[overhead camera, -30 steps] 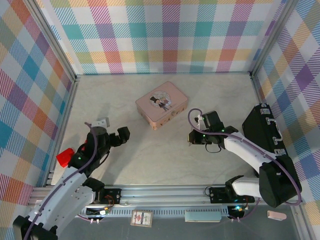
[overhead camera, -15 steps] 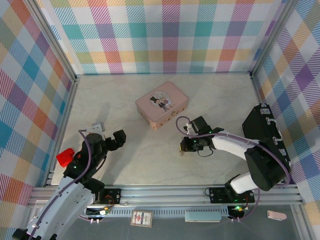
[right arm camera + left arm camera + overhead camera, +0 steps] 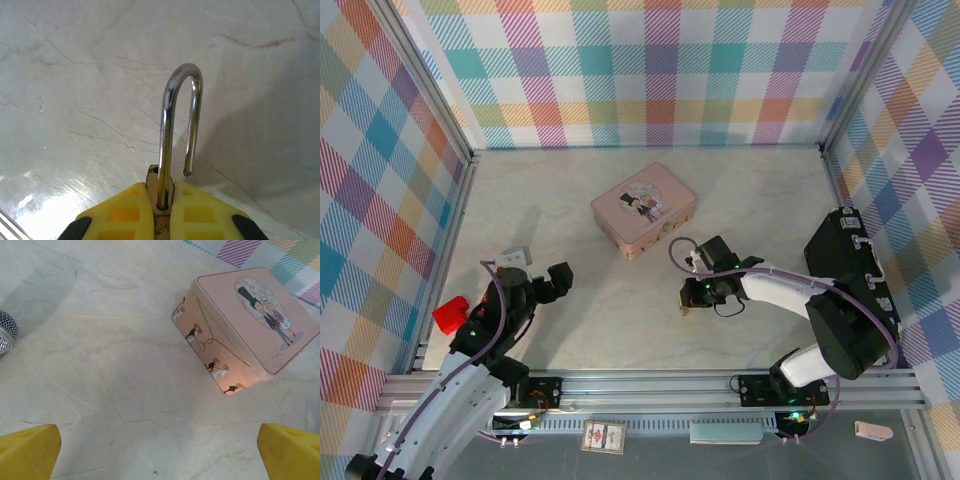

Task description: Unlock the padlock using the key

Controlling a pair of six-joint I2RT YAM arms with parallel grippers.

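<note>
My right gripper (image 3: 161,194) is shut on the small brass padlock (image 3: 161,202), with the yellow fingers (image 3: 122,210) pressing its body from both sides. The silvery shackle (image 3: 169,125) sticks up away from the jaws, and its free end hangs clear of the body, so the lock stands open. From above, the right gripper (image 3: 688,300) is low over the table, right of centre. My left gripper (image 3: 540,268) is open at the near left and holds nothing; its yellow fingertips (image 3: 27,450) are far apart over bare table. The key is out of view.
A pink picture tin (image 3: 643,209) lies at the middle back, its lid down; it also appears in the left wrist view (image 3: 250,325). A red block (image 3: 450,315) sits by the left wall. Plaid walls enclose the table on three sides.
My right gripper has moved left and nearer with the padlock, mostly in the first half second. The left arm has drawn back a little toward the near edge.
</note>
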